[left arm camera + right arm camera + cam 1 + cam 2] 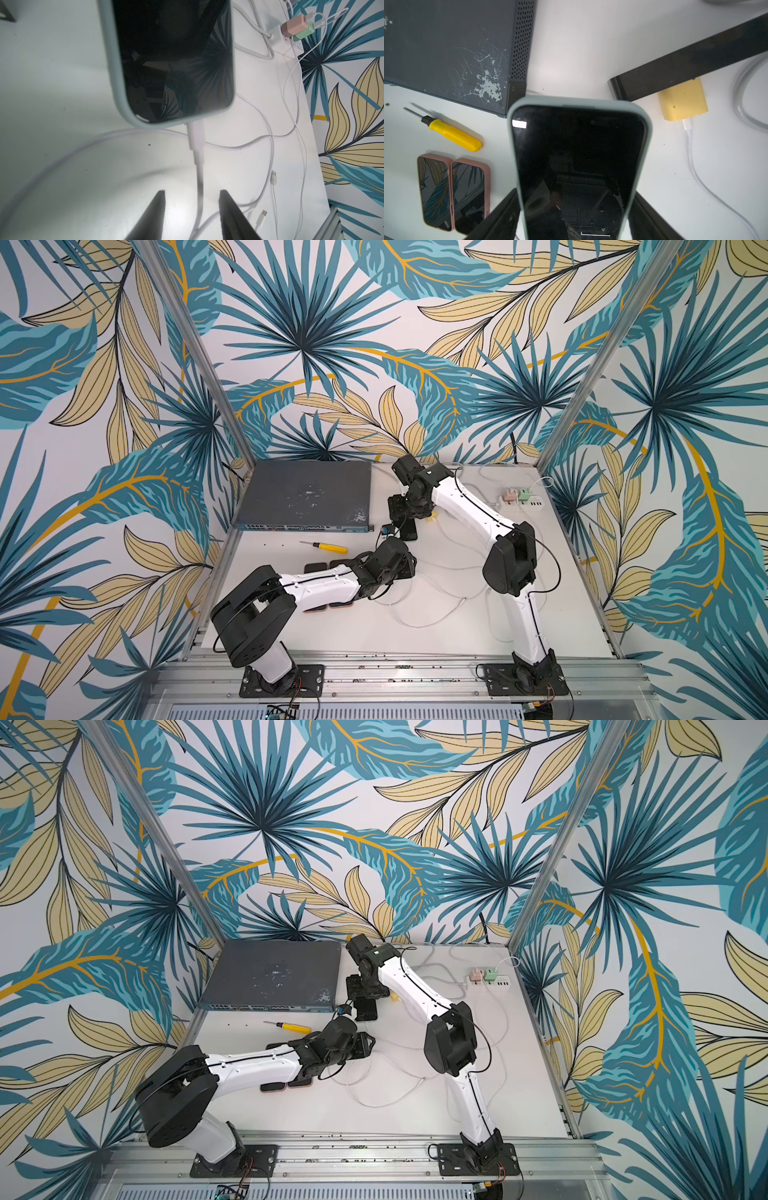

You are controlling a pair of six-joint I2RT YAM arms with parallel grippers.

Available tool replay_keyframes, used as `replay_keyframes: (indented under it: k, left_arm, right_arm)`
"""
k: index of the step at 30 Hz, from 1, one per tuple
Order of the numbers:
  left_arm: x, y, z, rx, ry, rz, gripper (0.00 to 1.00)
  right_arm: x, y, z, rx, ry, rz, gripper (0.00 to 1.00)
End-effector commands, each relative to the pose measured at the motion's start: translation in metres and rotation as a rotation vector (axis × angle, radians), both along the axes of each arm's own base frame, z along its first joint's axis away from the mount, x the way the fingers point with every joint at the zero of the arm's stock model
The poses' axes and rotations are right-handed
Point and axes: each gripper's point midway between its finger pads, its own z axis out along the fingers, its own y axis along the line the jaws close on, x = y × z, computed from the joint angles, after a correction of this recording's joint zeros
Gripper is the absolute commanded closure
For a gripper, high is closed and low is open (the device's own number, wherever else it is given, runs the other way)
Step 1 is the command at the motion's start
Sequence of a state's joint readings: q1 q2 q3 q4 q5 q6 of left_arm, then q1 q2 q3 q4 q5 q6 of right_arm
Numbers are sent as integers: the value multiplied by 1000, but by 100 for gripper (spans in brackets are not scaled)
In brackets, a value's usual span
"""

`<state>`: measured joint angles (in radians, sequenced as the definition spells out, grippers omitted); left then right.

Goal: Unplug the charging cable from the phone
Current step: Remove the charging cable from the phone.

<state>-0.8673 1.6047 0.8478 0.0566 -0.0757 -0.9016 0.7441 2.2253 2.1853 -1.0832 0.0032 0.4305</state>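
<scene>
Tropical-leaf wallpaper closes in a white tabletop (345,635). Nearest the arm bases, loose white cables (239,148) loop across it, and two of them end in free connectors (274,177). Two pink-cased phones (435,191) lie side by side, face up. In both top views the left forearm covers most of them. Just beyond them a yellow screwdriver (328,548) lies in front of the grey network switch (303,493).

The left gripper (192,207) has its fingers (155,216) apart, one on each side of the charging cable (200,187), and neither visibly touches it. The cable's white plug (196,135) is seated in the bottom port of the phone (172,62), a dark-screened handset in a pale grey-green case. One loose cable passes behind the plug, and others tangle right beside the fingers.

The right gripper (575,193) is clamped on the phone's long edges at the end away from the plug. It holds the phone near the switch's right front corner, between the two grippers. Whether the plug end rests on the table I cannot tell.

Farther on, a yellow charger block (683,101) lies near the phone. A white power strip (525,502) carrying a pink adapter (293,27) and a green adapter (303,34) sits by the right wall.
</scene>
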Motion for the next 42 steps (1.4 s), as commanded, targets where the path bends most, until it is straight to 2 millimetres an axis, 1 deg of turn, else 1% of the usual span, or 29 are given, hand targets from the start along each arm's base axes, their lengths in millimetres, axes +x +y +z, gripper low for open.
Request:
replay_keyframes:
  k: [1,3,7,8,11,13,17,20,23,30,35,38,42]
  left_arm:
    - [11,-8,8,-13,-46,7,65]
    - [12,-10,7,-6,-43,2,69]
    - [12,-11,1,0,-35,-1,70]
    - [12,-12,0,-1,-33,-4,73]
    - [10,-15,-2,-14,-22,-14,93]
    - [8,-17,-3,-24,-14,-21,100]
    - [4,-20,1,-37,-15,-31,100]
    - [-3,-24,5,-39,-20,-46,100]
    - [-10,-27,4,-44,-14,-55,100]
    - [-28,-40,2,-56,-3,-94,100]
    - [-32,-54,1,-67,9,-126,100]
    - [-31,-58,-1,-60,14,-132,93]
    - [-31,-60,2,-60,9,-142,68]
  right_arm:
    - [-5,1,28,55,-20,-6,29]
    - [-5,1,28,56,-21,-7,29]
    - [-4,1,29,55,-24,-5,29]
    - [-4,0,29,53,-26,-7,29]
    - [-2,-1,29,45,-37,-11,29]
    - [1,-3,27,40,-38,-19,29]
    - [8,-6,23,44,-34,-39,29]
    - [14,-11,22,50,-35,-59,29]
    - [19,-14,22,52,-35,-71,29]
    - [30,-26,25,55,-48,-102,30]
    - [34,-35,29,54,-54,-116,29]
    - [36,-39,32,51,-61,-123,29]
    - [38,-46,35,46,-67,-131,29]
